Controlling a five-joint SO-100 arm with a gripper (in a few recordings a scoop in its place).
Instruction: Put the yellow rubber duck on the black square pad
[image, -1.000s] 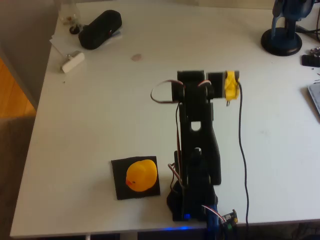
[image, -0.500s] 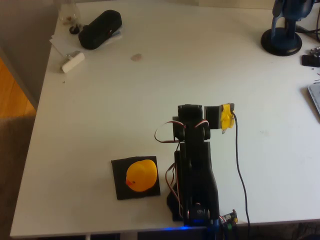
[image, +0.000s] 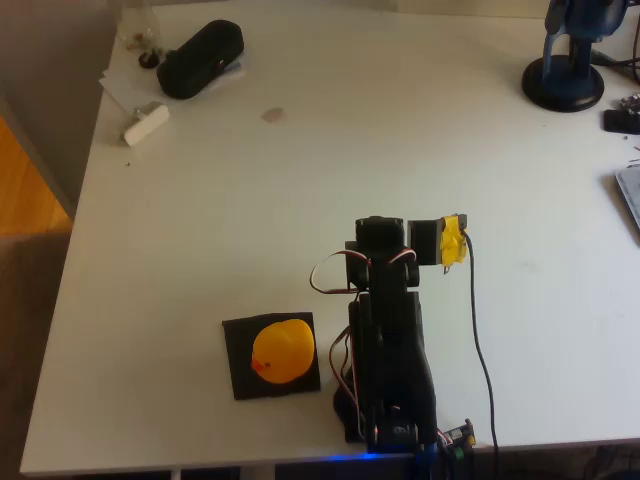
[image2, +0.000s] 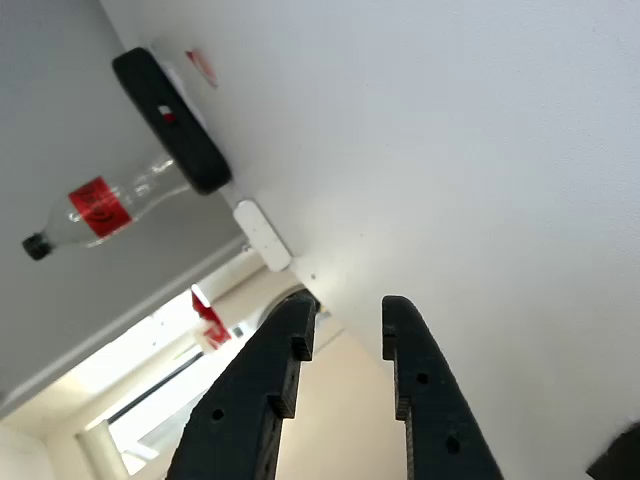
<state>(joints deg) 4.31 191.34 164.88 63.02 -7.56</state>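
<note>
- Duck (image: 283, 351) sits on the black square pad (image: 240, 372), near the tabletop's (image: 300, 200) front edge in the overhead view, so the placing looks done.
- Arm (image: 392, 355) has folded back toward its base since a second ago, well clear of the duck.
- Hand (image2: 345, 318) is empty, fingers slightly parted, aimed at bare tabletop, with a black case (image2: 170, 120) and bottle (image2: 100, 210) off to the left.
</note>
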